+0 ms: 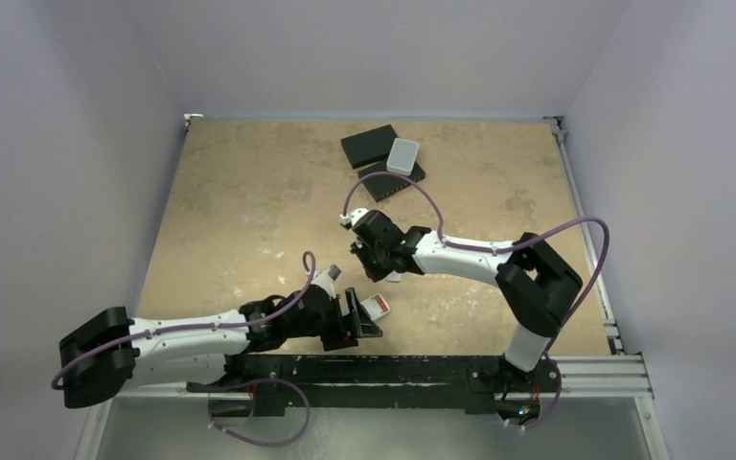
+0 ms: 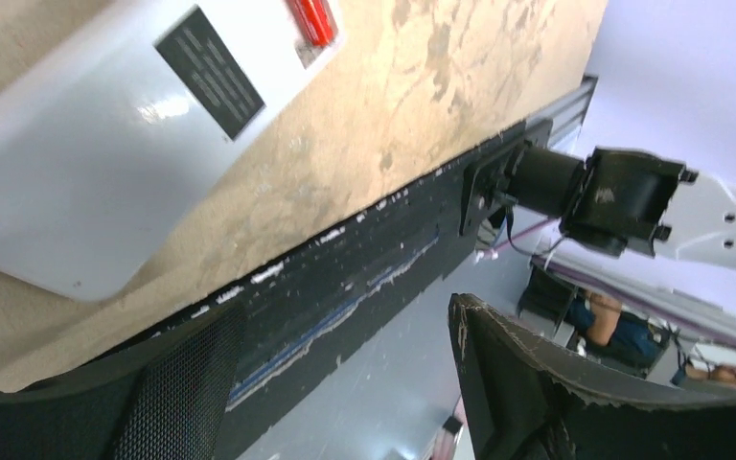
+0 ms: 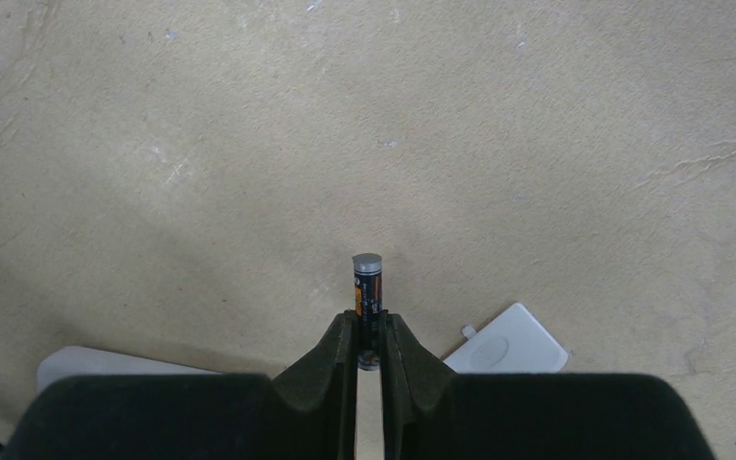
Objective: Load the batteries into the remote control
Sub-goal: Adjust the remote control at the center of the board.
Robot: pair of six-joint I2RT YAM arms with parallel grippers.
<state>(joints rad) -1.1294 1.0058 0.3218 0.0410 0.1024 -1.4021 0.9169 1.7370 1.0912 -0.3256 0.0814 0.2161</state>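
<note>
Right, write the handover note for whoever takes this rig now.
Left tool: open, holding nothing, close to the remote control, which lies back up.
Right tool: shut on the dark battery over the table, apart from the remote.
Done: a red-orange battery appears seated in the remote's bay.
Left: seat the dark battery; a small white piece, maybe the cover, lies loose.

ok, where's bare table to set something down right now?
Far-left table, from the left edge to the black boxes, is bare; so is the far-right corner past the grey box. Crowded: centre to near edge, where the right tool grips a battery and the left tool sits by the remote.
</note>
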